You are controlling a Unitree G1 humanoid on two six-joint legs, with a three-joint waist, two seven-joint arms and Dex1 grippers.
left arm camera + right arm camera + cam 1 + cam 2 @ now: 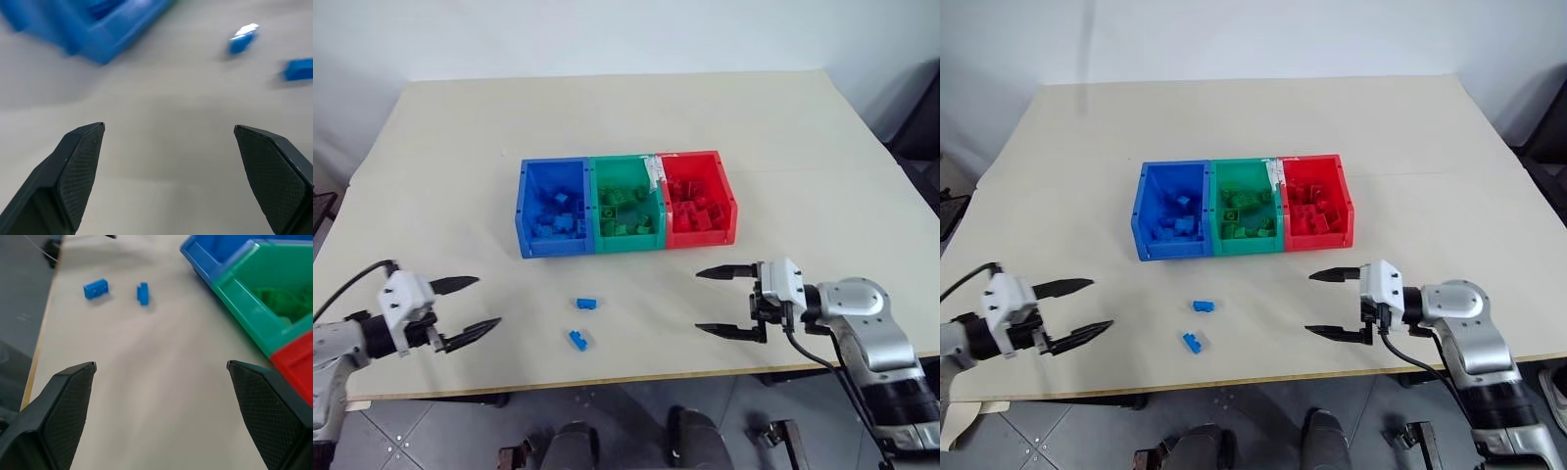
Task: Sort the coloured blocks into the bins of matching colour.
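Left eye view: two small blue studded plastic bricks lie on the pale beige worktop, in front of the row of bins and between the two tools. The farther blue brick sits just in front of the blue bin's front wall; the nearer blue brick lies close beside it, toward the worktop's front edge, the two apart from each other.

The left tool hovers over the front left part of the worktop, its two black fingers spread wide and holding nothing, pointing toward the bricks, which lie near it on its inner side. The right tool hangs over the front right part, also spread wide and empty, pointing inward toward the same bricks, with bare worktop between it and them.

The three joined open-top plastic bins stand in a row mid-worktop: the blue rectangular bin on the left, the green bin in the middle, the red bin on the right. Each holds a heap of bricks of its own colour, too many and too jumbled to count.

The nearer brick is close to the front edge. Wide bare surface surrounds the bins on the left, right and far side.

In the right wrist view both loose bricks lie well beyond the fingers, beside the blue bin's corner.
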